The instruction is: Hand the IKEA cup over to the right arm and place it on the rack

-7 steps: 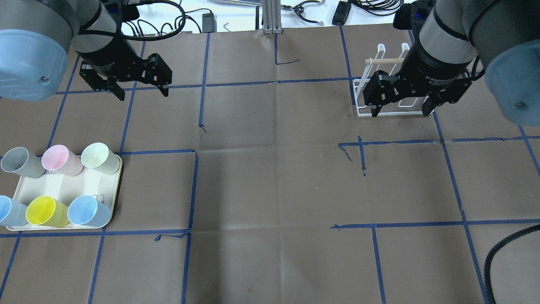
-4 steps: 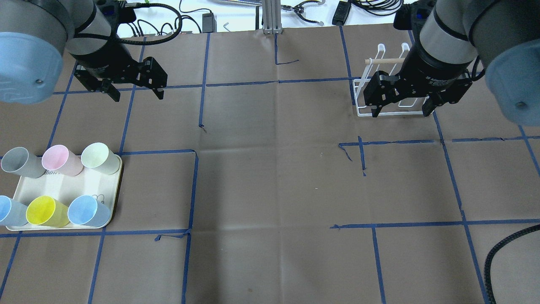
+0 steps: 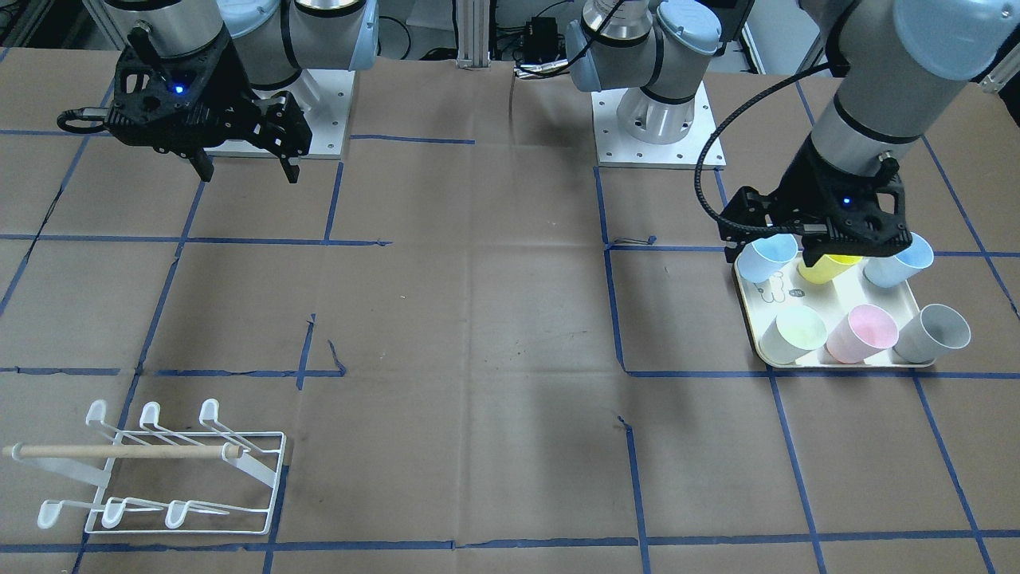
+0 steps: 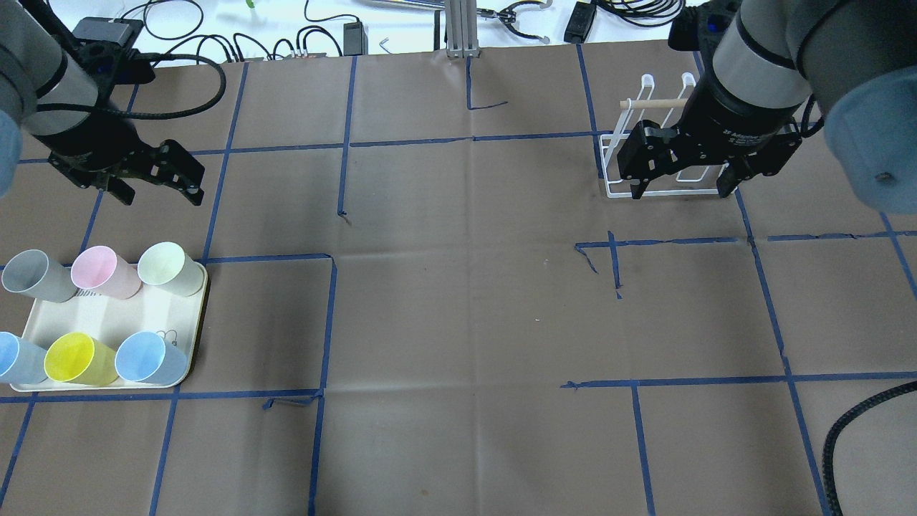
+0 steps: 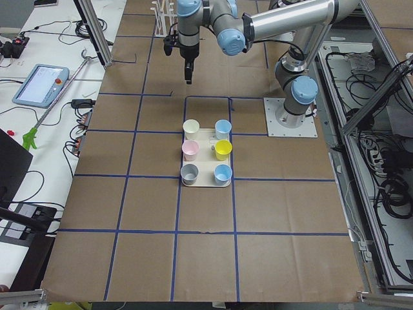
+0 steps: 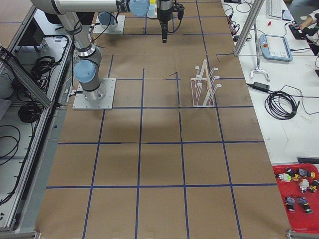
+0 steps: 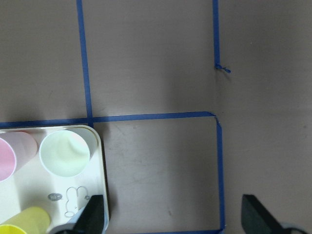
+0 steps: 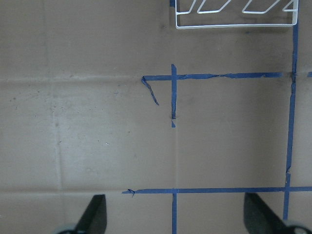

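Brown paper covers the whole tabletop (image 4: 458,301), and lines of blue tape (image 4: 345,129) divide it into big squares. I read the overhead view as a clock face, with 12 o'clock at the edge far from the robot.

At about 8 o'clock lies a cream rectangular tray (image 4: 143,312). Six plastic cups stand upright in it, in two rows of three. The farther row has a grey cup (image 4: 32,274), a pink cup (image 4: 100,271) and a pale green cup (image 4: 166,266). The nearer row has a light blue cup (image 4: 14,358), a yellow cup (image 4: 75,358) and a second light blue cup (image 4: 147,357).

At about 2 o'clock a small white wire rack (image 3: 143,466) stands on the paper, with a light wooden rod (image 3: 119,452) across it.

The black left gripper (image 4: 163,193) hangs above the tabletop at about 10 o'clock, on the 12 o'clock side of the tray and apart from the cups. Its jaws stand wide apart and hold nothing. Its wrist camera shows the tray corner with the pale green cup at the lower left.

The black right gripper (image 4: 679,188), on the silver-grey right arm (image 4: 759,64), hangs at 2 o'clock and in the overhead view partly covers the rack. Its jaws are also spread wide, with nothing between them.
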`<state>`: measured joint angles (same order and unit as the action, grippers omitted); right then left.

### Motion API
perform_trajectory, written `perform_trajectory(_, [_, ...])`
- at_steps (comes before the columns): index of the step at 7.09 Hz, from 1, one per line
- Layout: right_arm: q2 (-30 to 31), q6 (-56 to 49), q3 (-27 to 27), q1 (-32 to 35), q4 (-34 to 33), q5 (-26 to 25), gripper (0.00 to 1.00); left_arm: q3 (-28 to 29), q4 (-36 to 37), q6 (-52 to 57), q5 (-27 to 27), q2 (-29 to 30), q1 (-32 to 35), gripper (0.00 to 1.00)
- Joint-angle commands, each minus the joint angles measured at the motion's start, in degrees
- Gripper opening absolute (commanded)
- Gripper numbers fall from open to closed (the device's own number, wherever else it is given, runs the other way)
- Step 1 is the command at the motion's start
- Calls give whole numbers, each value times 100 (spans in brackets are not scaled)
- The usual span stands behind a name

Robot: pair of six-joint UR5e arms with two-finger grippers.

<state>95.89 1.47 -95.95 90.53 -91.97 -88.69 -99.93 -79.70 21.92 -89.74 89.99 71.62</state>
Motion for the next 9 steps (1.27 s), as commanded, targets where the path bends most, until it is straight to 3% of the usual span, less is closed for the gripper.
perform_trajectory(1, [0,3,-3,0,13,1,100,-350,392,732,27,18,-683,99])
perform_trajectory(3, [9,-6,-3,-9,13,1,100,-473,726,726,35,245,-694,99])
perform_trajectory(6, [0,3,-3,-18,13,10,100,-1036,2026,674,183,913,-685,99])
perform_trajectory(9, [9,3,-3,-18,22,10,100,-1107,2064,656,220,1327,-694,99])
